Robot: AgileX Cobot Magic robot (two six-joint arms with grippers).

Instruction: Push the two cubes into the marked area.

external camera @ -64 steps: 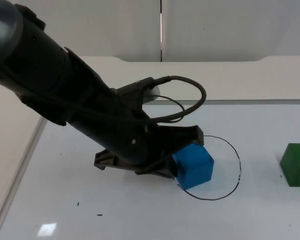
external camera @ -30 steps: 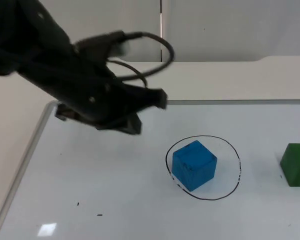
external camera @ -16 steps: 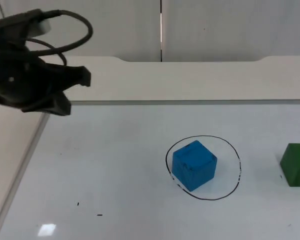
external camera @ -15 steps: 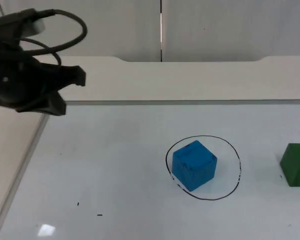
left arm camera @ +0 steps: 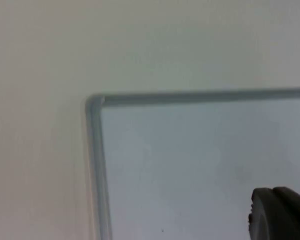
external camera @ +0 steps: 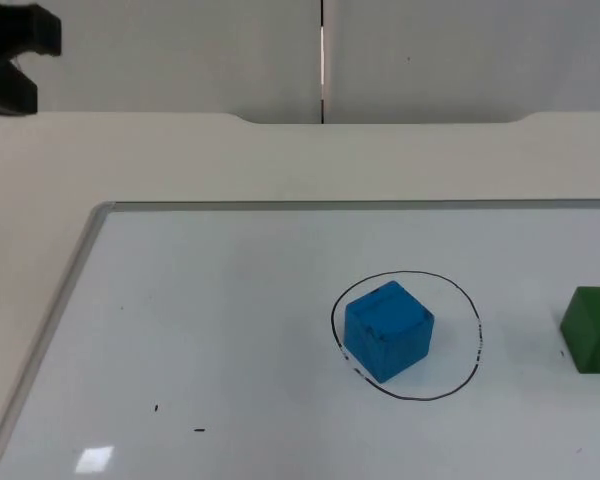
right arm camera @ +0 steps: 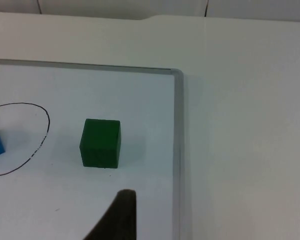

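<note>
Blue cube (external camera: 388, 330): inside the drawn circle (external camera: 474, 330) on the whiteboard (external camera: 210, 330).
Green cube (external camera: 593, 328): right of the circle, outside it.
Left end effector (external camera: 10, 58): far left above the desk (external camera: 280, 160); opening cannot be told.

My left gripper (external camera: 15, 60) reads as a blocky matte black shape with squared edges. One rounded, dark grey fingertip (left arm camera: 280, 215) is mine too, and my right fingertip (right arm camera: 117, 217) is a tapered black wedge.

white board (external camera: 230, 330) with grey metal frame on a cream table (external camera: 280, 160), grey partition wall (external camera: 460, 60) behind
</note>
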